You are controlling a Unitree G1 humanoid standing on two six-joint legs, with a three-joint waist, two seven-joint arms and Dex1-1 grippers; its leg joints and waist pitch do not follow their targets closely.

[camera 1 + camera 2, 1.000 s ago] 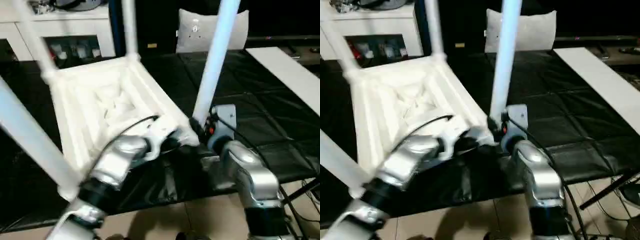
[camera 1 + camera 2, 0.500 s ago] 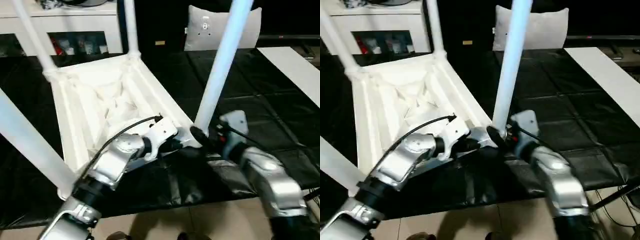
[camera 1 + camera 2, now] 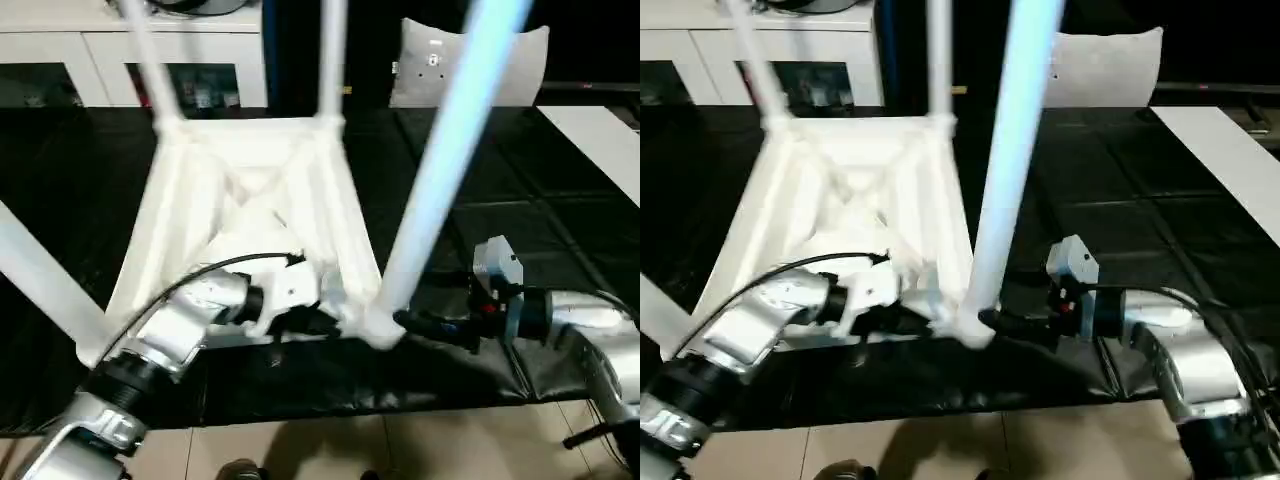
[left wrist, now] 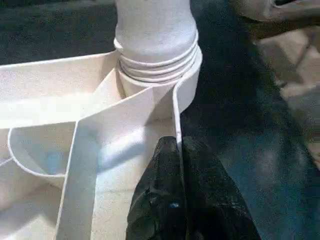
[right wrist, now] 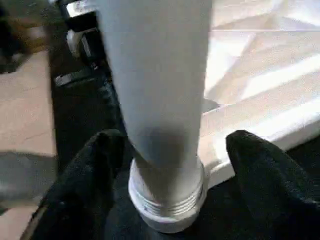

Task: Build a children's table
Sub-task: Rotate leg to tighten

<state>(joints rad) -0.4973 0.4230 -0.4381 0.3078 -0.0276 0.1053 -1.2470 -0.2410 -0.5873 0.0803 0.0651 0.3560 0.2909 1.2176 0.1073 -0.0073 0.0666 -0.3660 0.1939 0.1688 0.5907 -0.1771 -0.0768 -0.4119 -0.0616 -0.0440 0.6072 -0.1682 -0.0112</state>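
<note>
White ribbed plastic forms the children's table, laid upside down on the black-covered counter, tapered tubular legs upward. The left hand is pinched shut on a thin rim wall. The right hand is spread open around the threaded leg base.

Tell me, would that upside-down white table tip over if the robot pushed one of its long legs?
Probably not easily: the children's table lies flat on its wide top. It looks like thin ribbed plastic, so likely light and might slide on the black cover instead.
</note>
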